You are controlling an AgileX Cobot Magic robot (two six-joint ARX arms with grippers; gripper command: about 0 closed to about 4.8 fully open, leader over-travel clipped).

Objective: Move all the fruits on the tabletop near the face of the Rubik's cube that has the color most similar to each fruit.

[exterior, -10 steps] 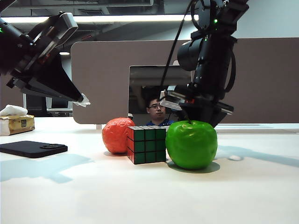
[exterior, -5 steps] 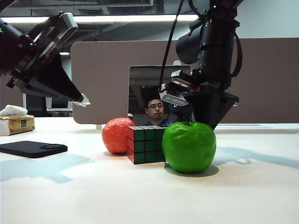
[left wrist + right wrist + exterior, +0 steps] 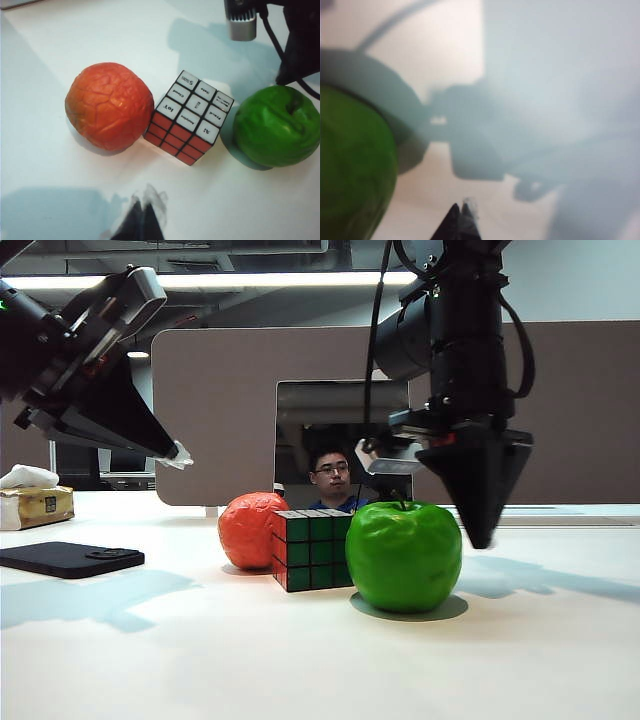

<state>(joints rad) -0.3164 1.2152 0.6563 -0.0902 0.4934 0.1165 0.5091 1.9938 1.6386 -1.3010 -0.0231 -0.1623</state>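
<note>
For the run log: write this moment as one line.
left gripper: shut, raised left | right gripper: shut, beside green apple | orange-red fruit, Rubik's cube: on tabletop

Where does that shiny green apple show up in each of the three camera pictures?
Exterior view: the glossy green apple sits right of centre, beside the black-framed Rubik's cube.
Left wrist view: at the right edge, just past the cube.
Right wrist view: a blurred green bulge at the lower left.
Shared landmark: the white tabletop.

The green apple [image 3: 404, 556], Rubik's cube [image 3: 313, 550] and orange ball [image 3: 251, 530] sit packed in a row; bare tabletop [image 3: 300, 660] lies in front.
</note>
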